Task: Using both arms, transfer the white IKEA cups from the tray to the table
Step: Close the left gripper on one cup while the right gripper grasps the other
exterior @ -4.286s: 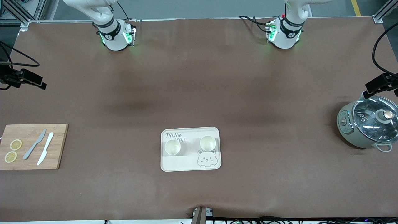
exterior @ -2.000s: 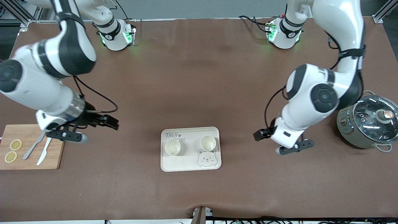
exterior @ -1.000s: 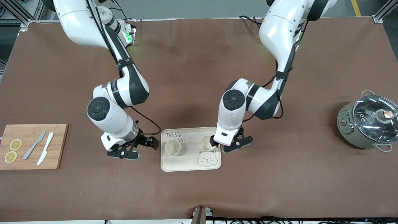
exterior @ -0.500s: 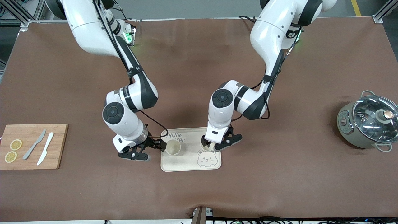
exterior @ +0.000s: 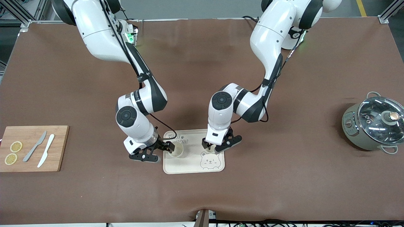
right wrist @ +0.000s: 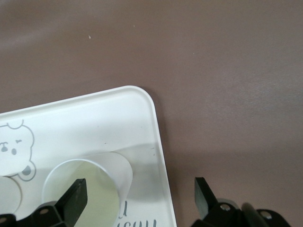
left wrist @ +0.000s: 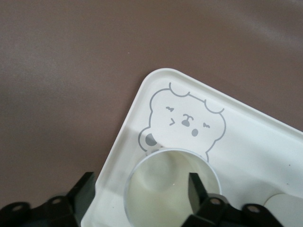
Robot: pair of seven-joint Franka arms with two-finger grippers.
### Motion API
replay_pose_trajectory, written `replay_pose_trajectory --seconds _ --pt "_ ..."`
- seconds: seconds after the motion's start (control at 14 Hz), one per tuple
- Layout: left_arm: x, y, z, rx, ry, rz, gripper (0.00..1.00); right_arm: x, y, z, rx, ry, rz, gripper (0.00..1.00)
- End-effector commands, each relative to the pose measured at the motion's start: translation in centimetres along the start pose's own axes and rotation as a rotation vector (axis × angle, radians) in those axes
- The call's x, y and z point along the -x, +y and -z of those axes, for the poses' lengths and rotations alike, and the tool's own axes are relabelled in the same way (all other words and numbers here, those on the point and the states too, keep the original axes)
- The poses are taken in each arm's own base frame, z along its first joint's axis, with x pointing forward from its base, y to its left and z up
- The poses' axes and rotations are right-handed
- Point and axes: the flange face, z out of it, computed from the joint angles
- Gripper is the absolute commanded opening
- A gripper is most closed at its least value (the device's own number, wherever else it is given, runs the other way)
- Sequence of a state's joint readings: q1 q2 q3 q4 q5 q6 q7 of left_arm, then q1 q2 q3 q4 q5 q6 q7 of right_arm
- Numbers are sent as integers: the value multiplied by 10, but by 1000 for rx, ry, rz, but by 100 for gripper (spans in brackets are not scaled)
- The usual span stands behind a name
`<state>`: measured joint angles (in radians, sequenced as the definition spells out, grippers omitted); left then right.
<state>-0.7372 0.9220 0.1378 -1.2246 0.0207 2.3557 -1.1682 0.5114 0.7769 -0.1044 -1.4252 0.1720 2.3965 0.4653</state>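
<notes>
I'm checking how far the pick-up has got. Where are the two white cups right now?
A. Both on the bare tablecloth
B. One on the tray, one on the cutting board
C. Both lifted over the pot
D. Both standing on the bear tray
D: both white cups stand on the bear tray, with the right gripper and the left gripper open at one each.

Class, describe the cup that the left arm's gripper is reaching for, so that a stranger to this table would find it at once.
Start at the pale bear tray in the middle of the brown table. Two white cups stand on it; take the cup toward the left arm's end, under the open left gripper. Unlike its twin, it stands right above the printed bear face.
</notes>
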Motion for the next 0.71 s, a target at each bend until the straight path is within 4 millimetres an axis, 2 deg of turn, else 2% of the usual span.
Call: replay_pose_trajectory --seconds 0.0,0.29,0.43,0.57,0.64 --pt "4 8 1 7 33 8 20 3 -9 -15 1 19 -3 100" --pt "4 8 2 8 36 7 0 11 -16 -31 0 27 1 100" --pt "5 9 3 8 37 5 0 12 -17 -34 -3 30 1 100" --pt "-2 8 11 13 46 7 0 12 -16 -36 -3 34 3 100" --pt "-5 8 14 13 45 10 0 11 -16 -35 -4 35 3 89"
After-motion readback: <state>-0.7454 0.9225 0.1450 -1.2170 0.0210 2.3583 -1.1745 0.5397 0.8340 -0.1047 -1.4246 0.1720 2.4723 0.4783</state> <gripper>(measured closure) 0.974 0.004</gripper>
